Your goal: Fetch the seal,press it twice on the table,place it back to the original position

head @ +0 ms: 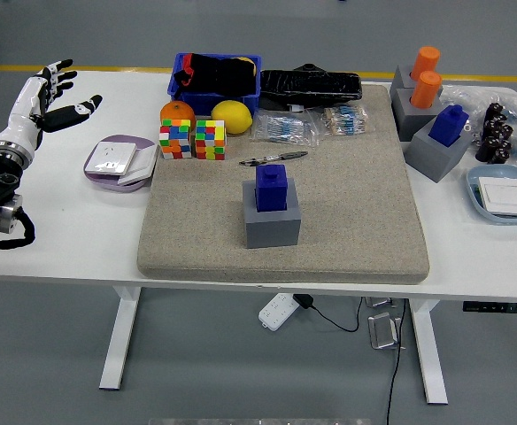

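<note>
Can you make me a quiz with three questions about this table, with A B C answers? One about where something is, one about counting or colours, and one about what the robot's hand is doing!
1. Where does the blue seal in the middle of the mat sit?
A. In the blue bin
B. On top of a grey block
C. On the floor

2. How many orange seals stand at the table's far right?
A. Two
B. Five
C. None

3. What is the robot's left hand doing?
A. Squeezing the lemon
B. Pressing the seal on the mat
C. Raised at the left edge, fingers spread, holding nothing

Answers:
1. B, the blue seal sits on the grey block on the mat.
2. A, two orange tops stick up from grey holders there.
3. C, the hand is up in the air, far from every object, and its fingers are open.
</note>
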Action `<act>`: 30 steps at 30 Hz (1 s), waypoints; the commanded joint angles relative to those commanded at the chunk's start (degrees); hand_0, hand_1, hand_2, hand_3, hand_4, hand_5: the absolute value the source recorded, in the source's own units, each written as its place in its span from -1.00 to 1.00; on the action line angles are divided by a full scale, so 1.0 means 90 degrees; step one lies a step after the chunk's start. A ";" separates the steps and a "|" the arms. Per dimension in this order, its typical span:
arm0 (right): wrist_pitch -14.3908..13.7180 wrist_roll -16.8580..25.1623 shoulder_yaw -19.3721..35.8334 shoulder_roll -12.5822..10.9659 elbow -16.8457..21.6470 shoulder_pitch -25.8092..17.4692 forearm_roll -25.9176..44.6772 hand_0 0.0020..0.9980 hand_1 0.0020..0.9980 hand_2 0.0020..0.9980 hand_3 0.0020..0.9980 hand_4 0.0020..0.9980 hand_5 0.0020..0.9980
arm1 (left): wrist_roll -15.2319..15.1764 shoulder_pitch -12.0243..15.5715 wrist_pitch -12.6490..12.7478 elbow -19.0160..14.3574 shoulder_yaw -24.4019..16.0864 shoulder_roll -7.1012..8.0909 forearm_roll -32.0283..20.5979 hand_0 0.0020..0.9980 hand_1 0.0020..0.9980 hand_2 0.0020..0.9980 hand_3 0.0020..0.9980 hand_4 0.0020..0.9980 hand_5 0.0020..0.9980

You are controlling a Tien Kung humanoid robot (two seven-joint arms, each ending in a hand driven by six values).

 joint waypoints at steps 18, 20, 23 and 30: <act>-0.0086 0.0022 0.0093 0.0016 0.0000 -0.0007 -0.0051 0.58 0.41 0.38 0.29 0.53 0.09 | -0.0007 -0.0018 0.0007 -0.0006 -0.0027 -0.0006 0.0006 0.88 0.81 0.78 0.82 0.56 -0.71; -0.0094 0.0036 0.0095 0.0014 0.0004 -0.0006 -0.0039 0.58 0.41 0.38 0.29 0.53 0.09 | -0.0008 -0.0026 0.0008 -0.0003 -0.0026 -0.0008 0.0003 0.88 0.81 0.78 0.82 0.56 -0.71; -0.0100 0.0048 0.0106 0.0011 0.0004 -0.0004 -0.0021 0.58 0.41 0.37 0.29 0.53 0.09 | -0.0011 -0.0034 0.0008 -0.0003 -0.0026 -0.0009 0.0000 0.88 0.81 0.78 0.81 0.56 -0.70; -0.0073 0.0027 0.0107 0.0021 -0.0002 -0.0007 -0.0031 0.58 0.41 0.38 0.29 0.53 0.08 | -0.0011 -0.0037 0.0008 0.0001 -0.0041 -0.0018 0.0005 0.88 0.81 0.78 0.81 0.56 -0.70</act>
